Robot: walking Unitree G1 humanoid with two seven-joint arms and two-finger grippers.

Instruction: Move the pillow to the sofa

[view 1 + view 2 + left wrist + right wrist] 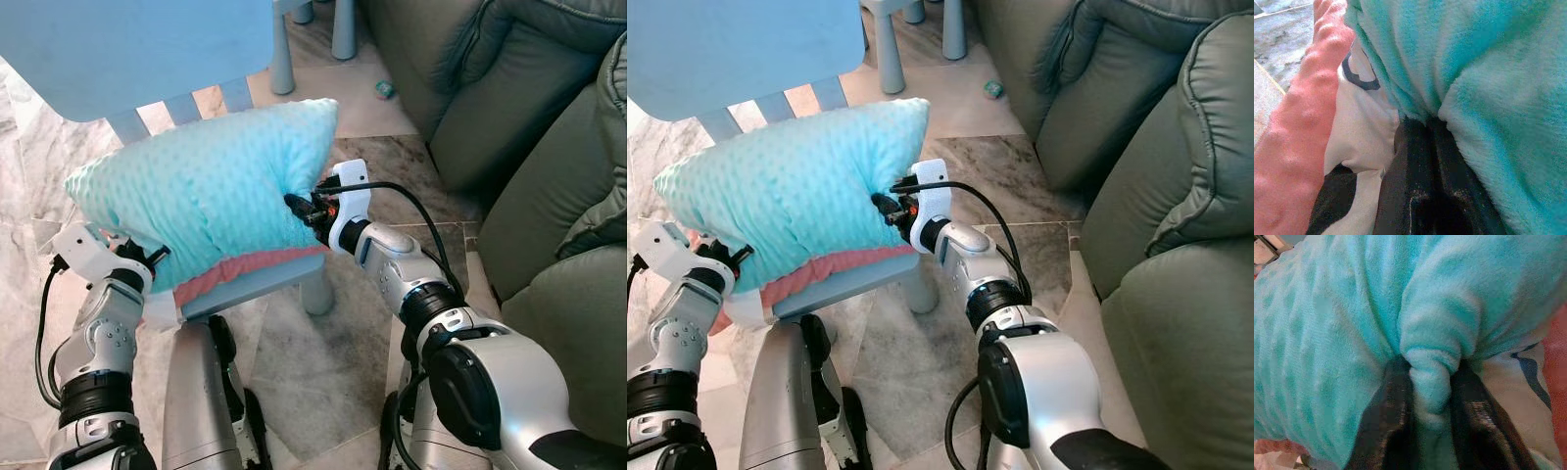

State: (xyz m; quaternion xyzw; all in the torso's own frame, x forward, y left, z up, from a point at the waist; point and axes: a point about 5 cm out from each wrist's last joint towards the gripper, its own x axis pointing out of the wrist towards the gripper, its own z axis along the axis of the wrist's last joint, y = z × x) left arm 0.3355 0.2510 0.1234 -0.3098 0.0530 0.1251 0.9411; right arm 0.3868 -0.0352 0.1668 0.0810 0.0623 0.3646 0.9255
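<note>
The pillow [211, 191], a plump turquoise cushion with a dotted plush cover, was not yet on the sofa [549, 147]; it sat above the seat of a small light-blue chair [265, 279], its lower edge touching or just over a coral-pink cushion [235, 271] that lay on that seat. Both arms had hold of it. The right gripper [299, 208] was pressed into the pillow's end nearest the sofa, and the right wrist view showed a fold of turquoise plush pinched between its two black fingers [1386, 411], so it was clamped on the fabric. The left gripper [1425, 147] was at the pillow's far end, away from the sofa, its fingers close together and buried under the plush beside a white printed patch [1364, 122]; it appeared to be gripping the pillow too, though the contact itself was hidden by the cover. So the grasp looked done, judging by these views, and the carry was what remained: the pillow had to be raised clear of the chair, swung toward the grey-green sofa standing just beyond the chair on the robot's right, and let go on a cushion there. The sofa seat itself was mostly out of sight.
</note>
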